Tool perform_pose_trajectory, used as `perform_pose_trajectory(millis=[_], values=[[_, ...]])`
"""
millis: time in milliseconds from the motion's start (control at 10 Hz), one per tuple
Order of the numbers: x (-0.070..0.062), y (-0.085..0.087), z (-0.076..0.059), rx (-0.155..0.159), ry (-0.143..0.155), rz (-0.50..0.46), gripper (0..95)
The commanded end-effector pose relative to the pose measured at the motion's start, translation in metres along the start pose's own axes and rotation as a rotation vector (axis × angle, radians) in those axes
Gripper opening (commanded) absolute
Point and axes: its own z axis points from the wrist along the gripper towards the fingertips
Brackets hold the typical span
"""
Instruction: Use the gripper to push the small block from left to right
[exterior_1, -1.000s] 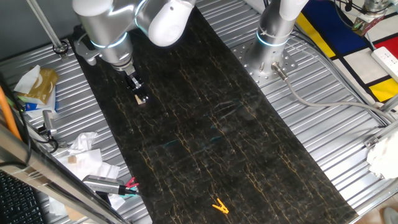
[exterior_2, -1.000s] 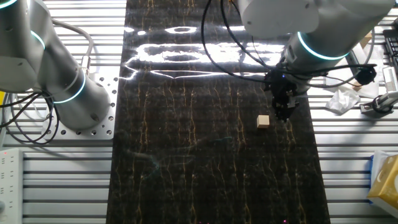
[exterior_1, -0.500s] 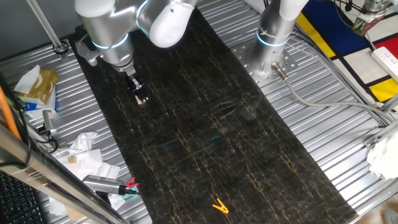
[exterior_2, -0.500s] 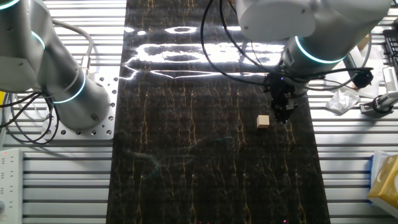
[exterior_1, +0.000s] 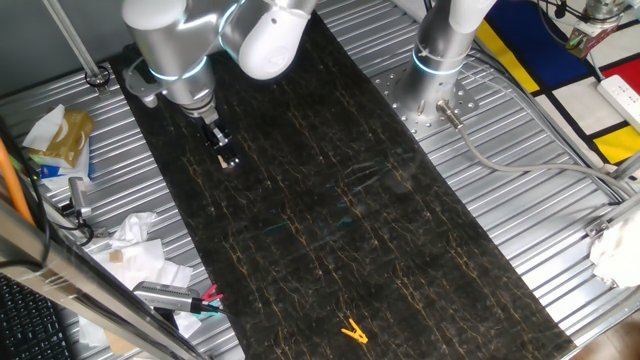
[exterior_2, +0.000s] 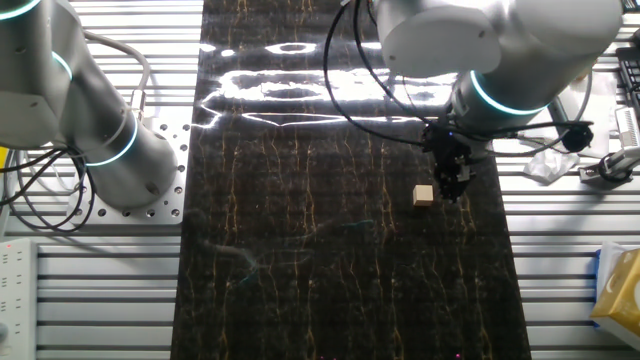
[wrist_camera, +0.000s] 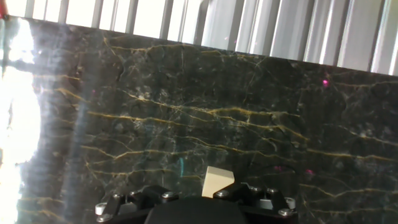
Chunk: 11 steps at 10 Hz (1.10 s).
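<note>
Your dark marble-patterned mat (exterior_1: 330, 200) runs the length of the ribbed metal table (exterior_1: 520, 200), and your silver arm (exterior_1: 170, 50) leans over its far end. The gripper (exterior_2: 452, 186) is above the mat, fingers wide open, nothing held between them. The small block (exterior_2: 424, 195) sits on the mat below the tip, not touching it. In the hand view the block (wrist_camera: 216, 182) shows right at the fingers. A yellow-orange clip (exterior_1: 352, 331) lies well apart.
</note>
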Motion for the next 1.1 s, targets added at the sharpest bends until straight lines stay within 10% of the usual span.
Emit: perform_pose_trajectory(millis=[100, 1100], values=[[0.001, -0.001, 0.003, -0.003, -0.002, 0.002, 76.0], [0.002, -0.004, 0.019, -0.016, -0.012, 0.005, 76.0]])
